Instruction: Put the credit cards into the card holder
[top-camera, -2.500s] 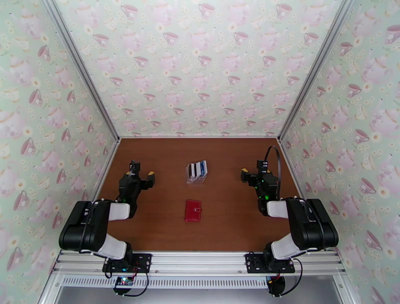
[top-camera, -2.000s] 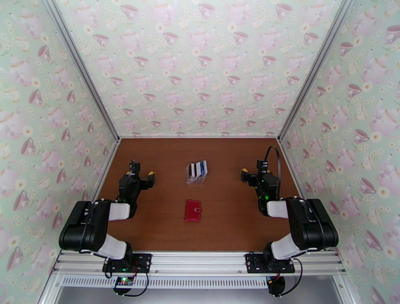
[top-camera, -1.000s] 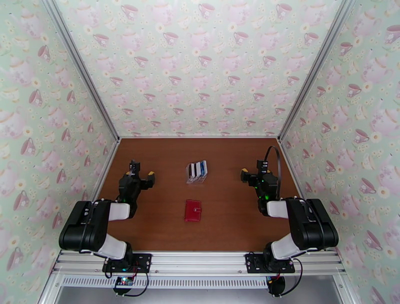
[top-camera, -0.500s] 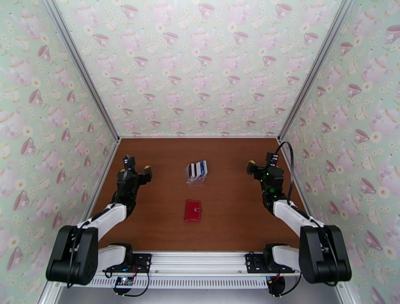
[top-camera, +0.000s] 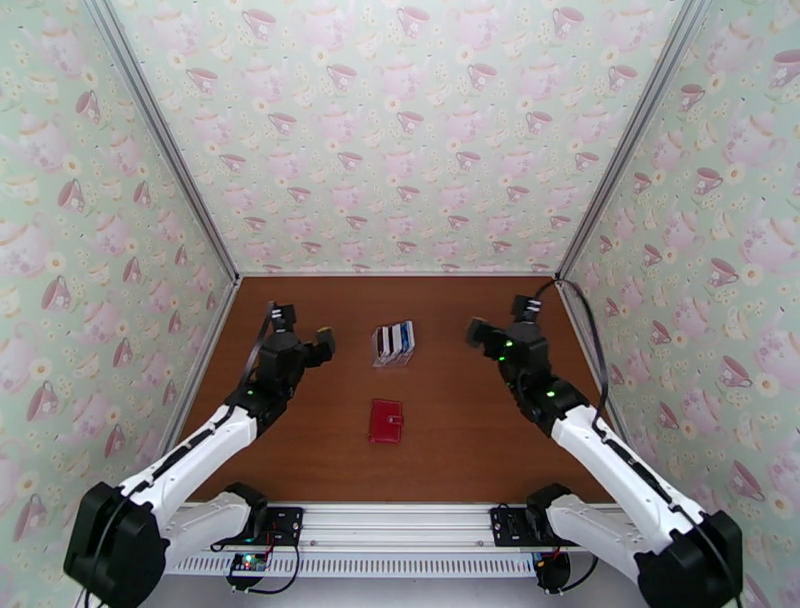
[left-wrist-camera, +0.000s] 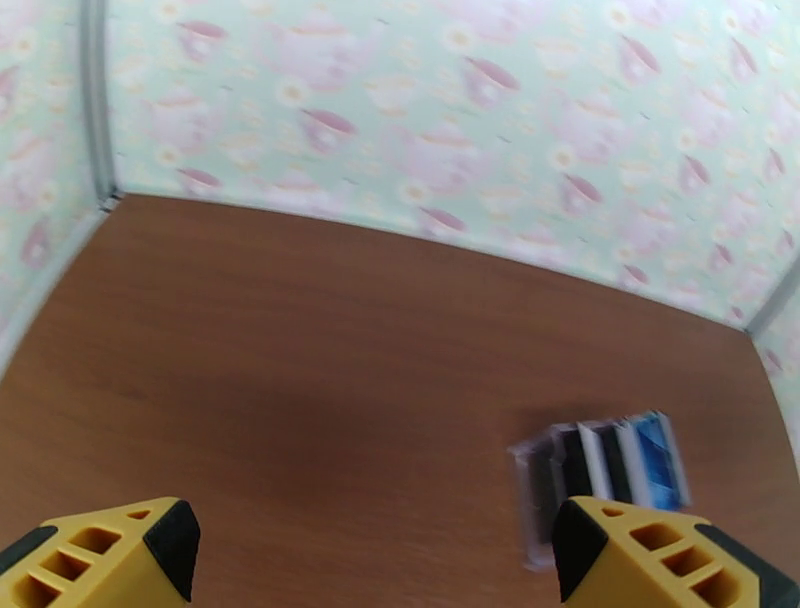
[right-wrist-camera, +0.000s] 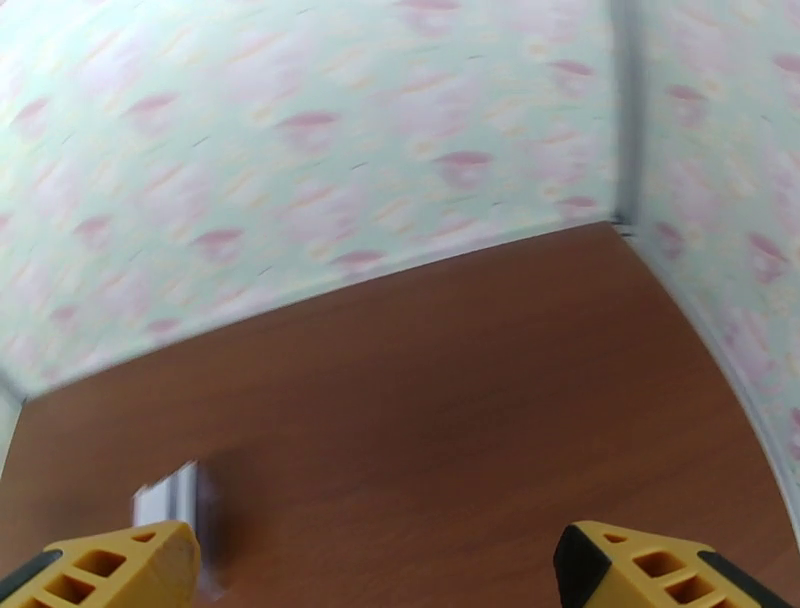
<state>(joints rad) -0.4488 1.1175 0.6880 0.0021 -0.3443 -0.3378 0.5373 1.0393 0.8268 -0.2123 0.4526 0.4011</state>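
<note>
While judging from layout alone, logged step as first approach, before any pick. Expected next move to need a close-in on the top edge of one of the credit cards (top-camera: 396, 340), plus opening of the shut red card holder (top-camera: 385, 421). Noted left gripper (top-camera: 303, 328) spread wide, empty, touching nothing. Found cards upright in clear rack (top-camera: 392, 360), just to its right, between both grippers. Placed card holder flat on table (top-camera: 450, 450), back from both fingertip pairs, toward the bases. Noted right gripper (top-camera: 499, 317) likewise wide, empty, with rack to its left.
</note>
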